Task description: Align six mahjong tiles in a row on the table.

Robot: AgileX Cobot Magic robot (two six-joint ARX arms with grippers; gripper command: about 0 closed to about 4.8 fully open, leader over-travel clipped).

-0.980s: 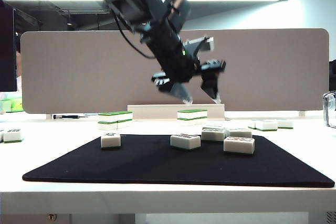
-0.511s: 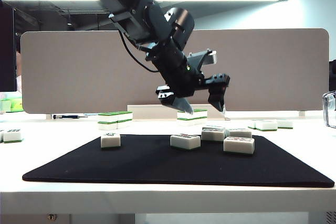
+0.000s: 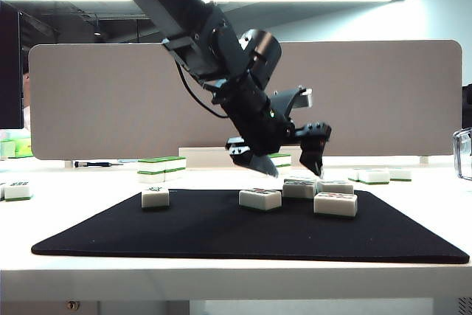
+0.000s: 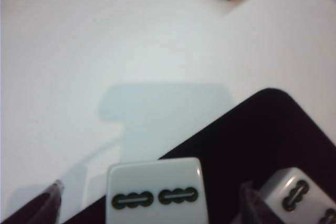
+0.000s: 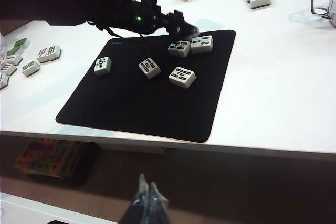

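The mahjong tiles (image 5: pixel 178 61) lie face up on the black mat (image 5: pixel 131 114), five in all from where I stand: one off alone (image 3: pixel 155 197), one near the middle (image 3: pixel 260 198), one nearer the front (image 3: pixel 336 203), and two side by side at the back edge (image 5: pixel 190 45). They look like hard, glossy little blocks, solid and stiff, likely slick on their polished faces, so I would pinch one across its two long sides, low and square, so that it doesn't squirt out. The left gripper (image 3: pixel 287 161) hangs just above the back pair, its fingers (image 4: pixel 44 205) spread wide and empty, one tile (image 4: pixel 155 192) sitting between them in the wrist view. The right gripper (image 5: pixel 147 195) waits well above the height of the table (image 5: pixel 273 77) top, fingers pressed together, holding nothing.
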